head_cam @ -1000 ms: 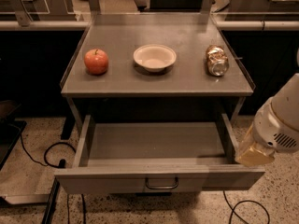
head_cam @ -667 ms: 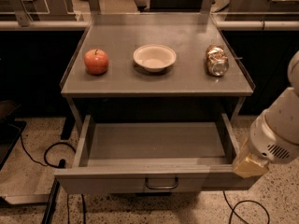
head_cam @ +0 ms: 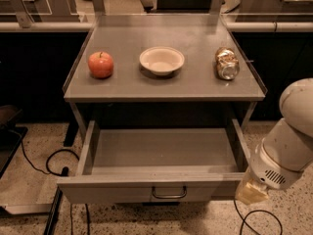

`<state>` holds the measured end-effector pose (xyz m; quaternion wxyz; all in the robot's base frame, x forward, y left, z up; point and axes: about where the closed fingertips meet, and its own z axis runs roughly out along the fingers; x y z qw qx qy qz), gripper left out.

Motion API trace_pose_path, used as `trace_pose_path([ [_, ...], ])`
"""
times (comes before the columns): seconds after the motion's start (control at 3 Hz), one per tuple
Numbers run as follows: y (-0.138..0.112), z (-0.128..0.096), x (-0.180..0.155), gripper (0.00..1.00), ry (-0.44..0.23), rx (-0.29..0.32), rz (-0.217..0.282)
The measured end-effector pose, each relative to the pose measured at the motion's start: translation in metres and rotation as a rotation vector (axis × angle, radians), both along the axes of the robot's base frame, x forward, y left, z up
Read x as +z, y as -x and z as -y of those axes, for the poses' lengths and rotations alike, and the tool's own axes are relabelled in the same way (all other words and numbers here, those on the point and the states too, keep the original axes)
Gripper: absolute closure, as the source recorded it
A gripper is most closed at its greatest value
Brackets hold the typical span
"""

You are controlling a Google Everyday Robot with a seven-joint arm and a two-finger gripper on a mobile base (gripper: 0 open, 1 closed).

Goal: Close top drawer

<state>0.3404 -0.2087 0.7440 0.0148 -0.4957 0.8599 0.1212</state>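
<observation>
The top drawer (head_cam: 161,153) stands open, drawn toward the near side beneath the grey table (head_cam: 195,84); its wire handle (head_cam: 169,194) faces near; the gripper (head_cam: 252,192) hangs just beside the drawer front's right end, open or closed cannot be told; on the table, left to right, sit an apple (head_cam: 100,64), a bowl (head_cam: 162,60) and a can (head_cam: 227,63).
</observation>
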Motion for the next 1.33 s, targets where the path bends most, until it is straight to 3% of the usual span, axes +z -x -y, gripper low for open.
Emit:
trace_pose_path([
  [0.67, 0.000, -0.002, -0.043, 1.00, -0.018, -0.033, -0.061],
  [1.0, -0.020, 0.001, -0.057, 1.00, -0.020, -0.042, -0.049],
  [1.33, -0.022, -0.002, -0.064, 1.00, -0.024, -0.042, -0.052],
])
